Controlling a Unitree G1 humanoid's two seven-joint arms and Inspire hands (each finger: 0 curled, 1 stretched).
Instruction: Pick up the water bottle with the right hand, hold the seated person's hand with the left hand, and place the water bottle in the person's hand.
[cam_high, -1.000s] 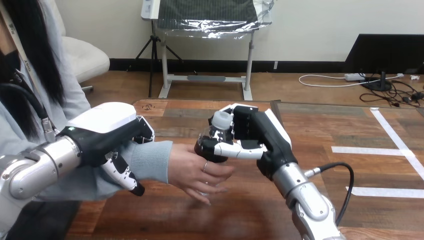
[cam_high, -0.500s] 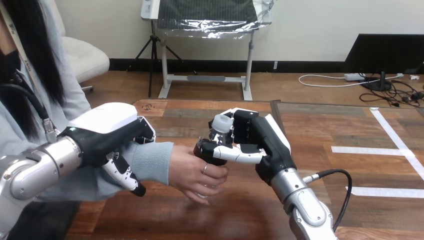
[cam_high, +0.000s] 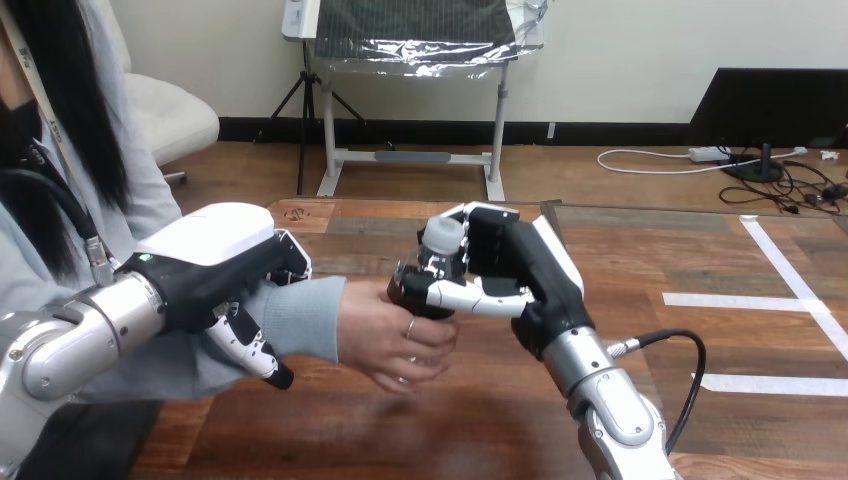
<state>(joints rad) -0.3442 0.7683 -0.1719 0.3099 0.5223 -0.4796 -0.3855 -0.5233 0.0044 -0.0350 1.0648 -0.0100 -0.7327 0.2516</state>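
The clear water bottle (cam_high: 439, 252) with a white cap stands upright above the table, gripped near its top by my right hand (cam_high: 500, 272), whose fingers and thumb curl round it. The person's hand (cam_high: 395, 335) comes in from the left and wraps its fingers round the bottle's lower part. My left hand (cam_high: 225, 270) rests over the person's forearm in a grey sleeve (cam_high: 298, 318), fingers curled down round it.
The wooden table (cam_high: 640, 270) stretches to the right with white tape lines (cam_high: 800, 290) on it. My right arm's black cable (cam_high: 690, 370) loops beside the forearm. The person sits at the table's left side.
The person's fingers have closed round the lower part of the bottle. My right hand with the bottle has shifted slightly; my left hand has stayed on the forearm.
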